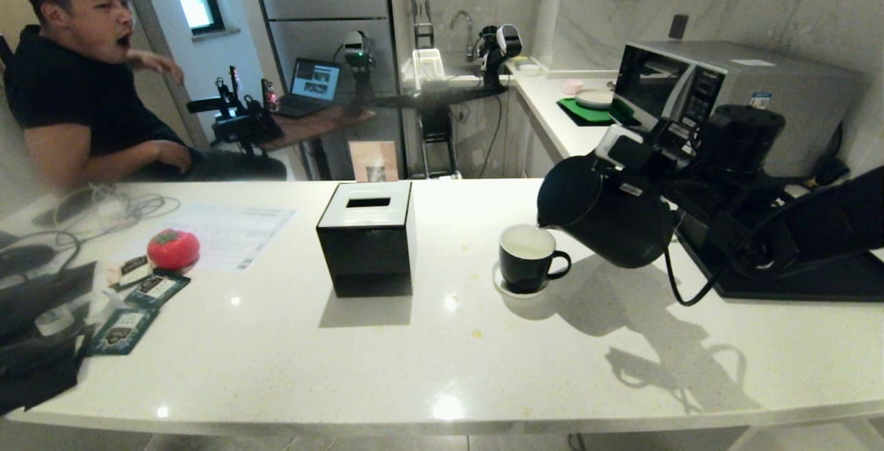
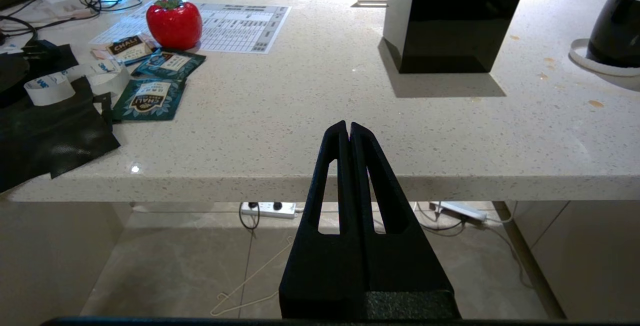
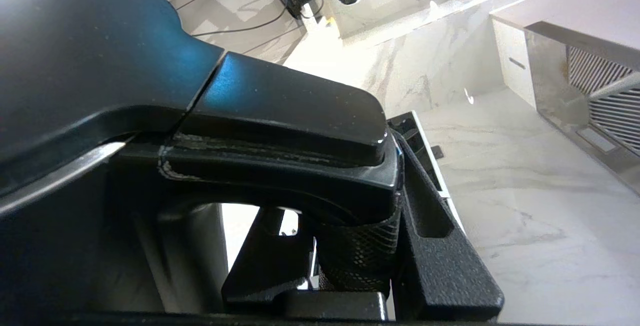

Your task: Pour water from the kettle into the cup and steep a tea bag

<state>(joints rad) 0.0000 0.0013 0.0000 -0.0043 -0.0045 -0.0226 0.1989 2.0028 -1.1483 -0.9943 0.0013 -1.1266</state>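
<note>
**Kettle tipped over the cup, spout at the rim**

The kettle (image 1: 608, 213) is matte black and rounded, with a short pointed spout, and looks several times the bulk of the cup. It hangs in the air over the right part of the white counter (image 1: 442, 361), tilted toward the robot's left so that its spout sits just above the near rim of the cup (image 1: 528, 257). No stream of water can be made out between spout and cup. A black cord loops down from the right gripper back to its arm.

The right gripper (image 1: 639, 154) holds the kettle by its handle; in the right wrist view its textured fingers (image 3: 360, 256) are clamped on either side of the black handle (image 3: 280, 131), jaws closed onto it.

The cup is a glossy black mug with a white interior and a loop handle pointing to the robot's right. It stands upright on a small white saucer (image 1: 503, 286), just below and left of the kettle.

Left of the cup stands a black cube-shaped box (image 1: 367, 237) with a slot on top. Farther left lie dark teal sachets (image 1: 155, 290), a red strawberry-shaped thing (image 1: 173, 248) and a printed sheet (image 1: 231, 226). A microwave (image 1: 732, 92) stands behind the kettle, and a person (image 1: 76, 85) sits beyond the counter.

The left gripper (image 2: 348, 129) idles off the counter's near edge, jaws pressed together and empty.
</note>
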